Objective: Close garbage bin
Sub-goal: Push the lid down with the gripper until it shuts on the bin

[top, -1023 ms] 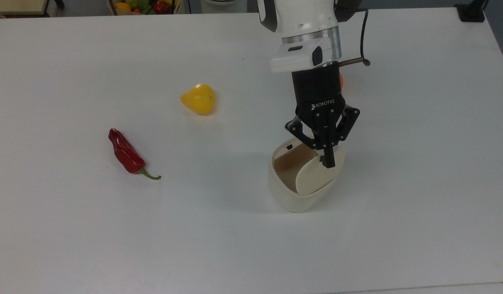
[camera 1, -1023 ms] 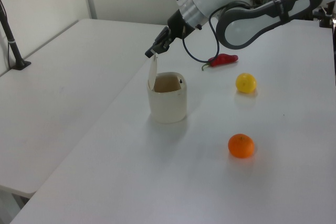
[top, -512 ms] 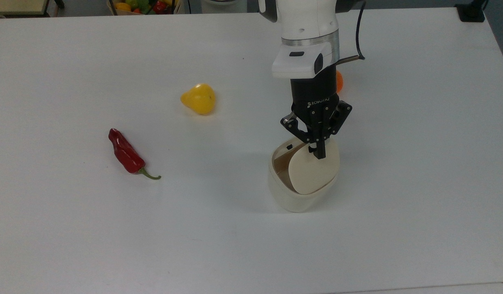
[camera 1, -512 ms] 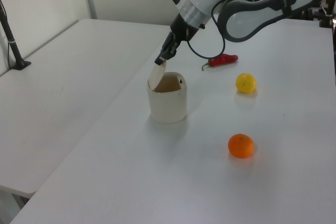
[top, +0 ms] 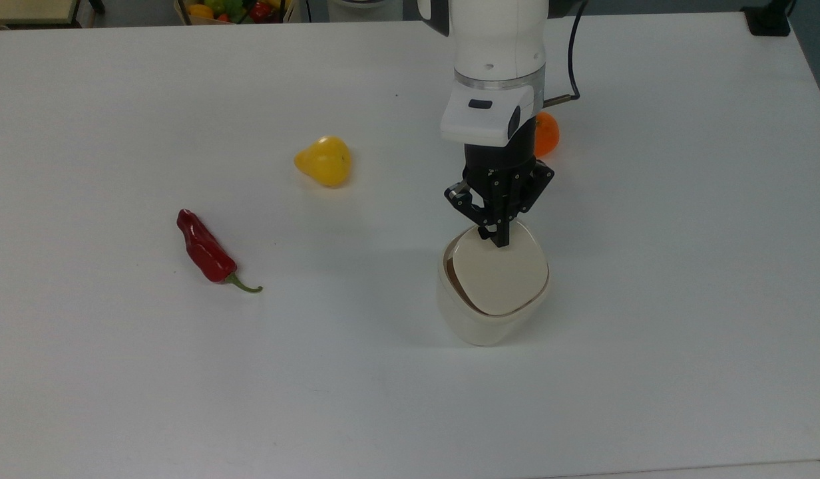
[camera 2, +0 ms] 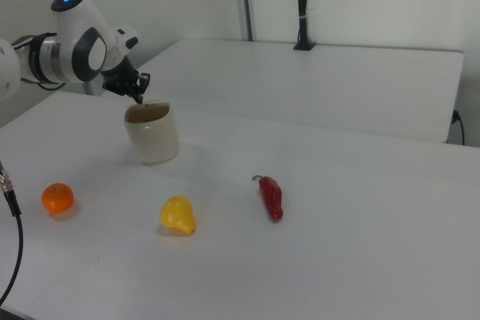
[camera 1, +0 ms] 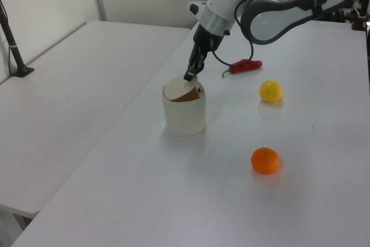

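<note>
The cream-beige garbage bin [top: 480, 319] stands on the white table, right of centre in the top view. Its flat lid [top: 500, 274] lies tilted low over the opening, with a thin dark gap left along the top view's left rim. My gripper [top: 500, 239] is shut, fingers together, and its tip presses on the lid's far edge. In the left view the gripper [camera 1: 189, 77] points down onto the slanted lid [camera 1: 178, 90] of the bin [camera 1: 185, 117]. The right view has the gripper [camera 2: 138, 98] at the rim of the bin [camera 2: 153, 140].
An orange [top: 547, 134] lies just behind the arm. A yellow pear-shaped fruit [top: 324, 161] and a red chili pepper [top: 205, 253] lie toward the top view's left. A fruit basket [top: 231, 9] sits beyond the far edge. A black post [camera 2: 301, 7] stands on the neighbouring table.
The gripper moved toward the top view's left and pushed the lid from nearly upright down to almost flat over the bin's opening. The orange came out from behind the arm.
</note>
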Tool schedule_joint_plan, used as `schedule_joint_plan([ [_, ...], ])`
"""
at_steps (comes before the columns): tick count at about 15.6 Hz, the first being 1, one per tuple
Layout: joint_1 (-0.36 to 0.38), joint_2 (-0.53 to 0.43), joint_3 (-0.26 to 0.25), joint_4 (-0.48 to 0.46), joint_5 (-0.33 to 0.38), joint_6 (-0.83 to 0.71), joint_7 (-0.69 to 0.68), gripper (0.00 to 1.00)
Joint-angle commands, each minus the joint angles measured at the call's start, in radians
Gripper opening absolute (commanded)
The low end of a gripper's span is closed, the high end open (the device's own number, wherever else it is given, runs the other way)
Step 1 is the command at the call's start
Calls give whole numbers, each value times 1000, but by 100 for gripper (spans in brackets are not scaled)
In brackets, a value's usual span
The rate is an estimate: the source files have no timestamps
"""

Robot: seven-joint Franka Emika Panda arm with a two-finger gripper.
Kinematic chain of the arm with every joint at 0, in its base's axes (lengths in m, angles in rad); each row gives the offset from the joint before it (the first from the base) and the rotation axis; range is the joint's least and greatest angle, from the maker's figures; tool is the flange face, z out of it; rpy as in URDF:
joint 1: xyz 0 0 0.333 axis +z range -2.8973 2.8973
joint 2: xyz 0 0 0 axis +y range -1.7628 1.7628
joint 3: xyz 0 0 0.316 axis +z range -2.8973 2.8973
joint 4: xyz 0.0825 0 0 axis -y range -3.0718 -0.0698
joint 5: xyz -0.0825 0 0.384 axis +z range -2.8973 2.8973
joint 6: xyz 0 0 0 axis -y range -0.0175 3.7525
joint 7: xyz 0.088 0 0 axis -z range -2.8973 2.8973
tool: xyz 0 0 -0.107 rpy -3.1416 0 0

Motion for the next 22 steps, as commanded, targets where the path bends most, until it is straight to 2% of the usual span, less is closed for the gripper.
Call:
schedule_joint_plan([
  [1,1,-16,-9,-16,-21,-43,-23,0],
  [22,-4,44,-9,-35,-28,-56,-40,0],
])
